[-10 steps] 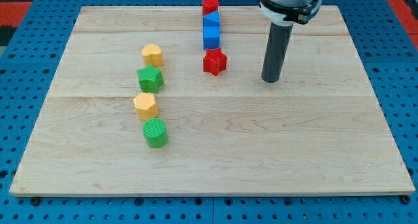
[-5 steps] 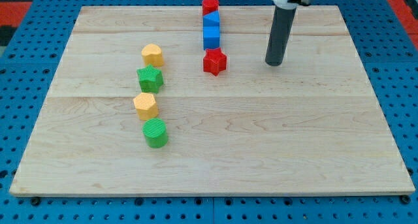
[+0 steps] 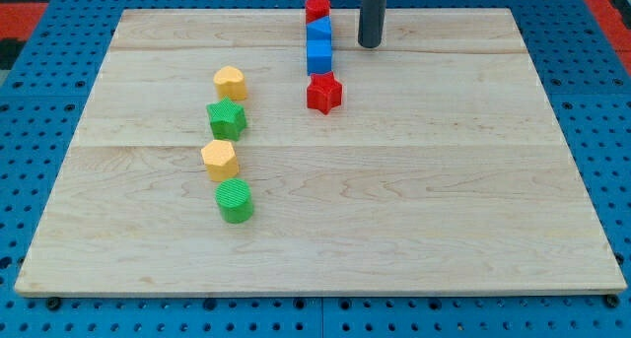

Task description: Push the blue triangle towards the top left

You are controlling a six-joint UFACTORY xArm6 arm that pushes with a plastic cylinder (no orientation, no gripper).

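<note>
Eight small blocks sit on the wooden board (image 3: 414,230). Nearest is a green round block (image 3: 235,200) on the left side. Just behind it is a yellow block (image 3: 220,159), then a green star block (image 3: 227,117), then another yellow block (image 3: 229,82); these four make a line going away. To their right, farther back, a second line runs toward the far edge. It starts with a red star block (image 3: 323,92). Right behind that is a blue square block (image 3: 318,55), and touching it from behind is the blue triangle (image 3: 318,30). A red block (image 3: 316,8) sits last, at the far edge. My tip (image 3: 370,44) is on the board just to the right of the blue triangle, near it but not touching. It is only a plain rod, so it has no hold on anything.
</note>
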